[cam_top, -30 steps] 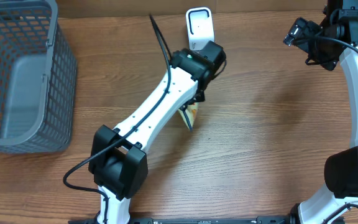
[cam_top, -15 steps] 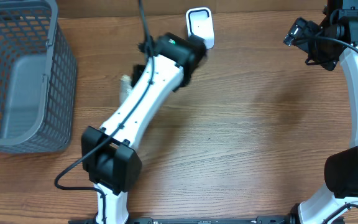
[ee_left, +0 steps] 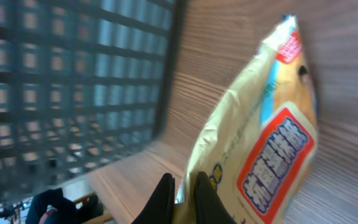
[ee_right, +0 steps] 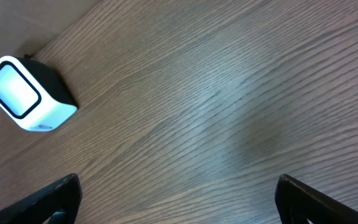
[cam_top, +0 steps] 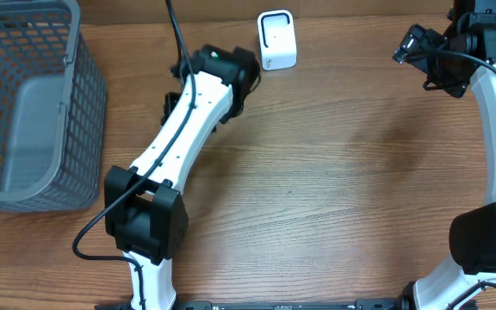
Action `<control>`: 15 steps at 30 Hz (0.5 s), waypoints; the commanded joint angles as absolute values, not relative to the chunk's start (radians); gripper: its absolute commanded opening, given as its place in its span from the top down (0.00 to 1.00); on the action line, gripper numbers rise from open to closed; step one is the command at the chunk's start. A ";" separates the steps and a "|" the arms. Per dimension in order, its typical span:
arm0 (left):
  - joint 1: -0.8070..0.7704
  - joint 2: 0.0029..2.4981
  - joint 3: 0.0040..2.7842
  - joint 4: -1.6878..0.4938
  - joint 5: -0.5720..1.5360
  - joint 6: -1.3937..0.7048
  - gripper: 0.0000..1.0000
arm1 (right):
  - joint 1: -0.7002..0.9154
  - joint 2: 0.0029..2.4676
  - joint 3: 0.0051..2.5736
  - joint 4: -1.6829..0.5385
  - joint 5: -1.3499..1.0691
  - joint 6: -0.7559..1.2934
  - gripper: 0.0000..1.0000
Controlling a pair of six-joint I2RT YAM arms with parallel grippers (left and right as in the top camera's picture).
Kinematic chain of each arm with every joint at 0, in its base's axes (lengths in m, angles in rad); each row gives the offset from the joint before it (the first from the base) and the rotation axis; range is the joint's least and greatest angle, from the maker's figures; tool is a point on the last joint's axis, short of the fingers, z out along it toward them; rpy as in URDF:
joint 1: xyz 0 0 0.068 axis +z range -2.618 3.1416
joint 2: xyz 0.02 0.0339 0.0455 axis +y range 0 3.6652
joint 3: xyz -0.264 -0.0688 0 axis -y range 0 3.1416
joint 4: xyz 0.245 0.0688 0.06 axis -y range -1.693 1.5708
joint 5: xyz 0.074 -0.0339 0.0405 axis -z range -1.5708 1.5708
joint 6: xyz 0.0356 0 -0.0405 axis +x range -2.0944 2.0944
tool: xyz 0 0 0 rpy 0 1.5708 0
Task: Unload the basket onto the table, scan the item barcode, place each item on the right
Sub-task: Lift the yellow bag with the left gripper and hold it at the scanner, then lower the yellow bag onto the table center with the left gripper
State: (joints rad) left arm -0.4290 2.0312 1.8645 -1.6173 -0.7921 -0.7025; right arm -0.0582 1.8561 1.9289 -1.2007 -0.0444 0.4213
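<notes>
Yellow pouch [ee_left: 260,143], from my left wrist: a red-framed white panel [ee_left: 275,165] carries blue block characters, too blurred to read. A small red tag [ee_left: 289,46] near its top corner is equally illegible. My right wrist shows the white scanner [ee_right: 27,96]; its faint grey print is unreadable.

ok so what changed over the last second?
The left gripper, shut on the snack packet, swung leftward from the scanner toward the basket. The packet went with it and is now hidden under the arm in the overhead view. Nothing was taken hold of or let go. The scanner, the basket and the open right gripper stayed put.
</notes>
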 commanded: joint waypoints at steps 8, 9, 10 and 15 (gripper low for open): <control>-0.521 2.029 1.798 -1.376 -0.317 -0.647 0.96 | -0.057 1.853 1.935 -1.199 -0.038 0.418 0.00; -0.525 2.029 1.798 -1.350 -0.270 -0.638 0.96 | -0.057 1.853 1.935 -1.199 -0.038 0.418 0.00; -0.529 2.029 1.798 -1.322 -0.214 -0.626 0.95 | -0.057 1.853 1.935 -1.199 -0.038 0.418 0.00; -0.532 2.029 1.804 -1.271 -0.068 -0.567 0.79 | -0.057 1.853 1.935 -1.199 -0.038 0.418 0.00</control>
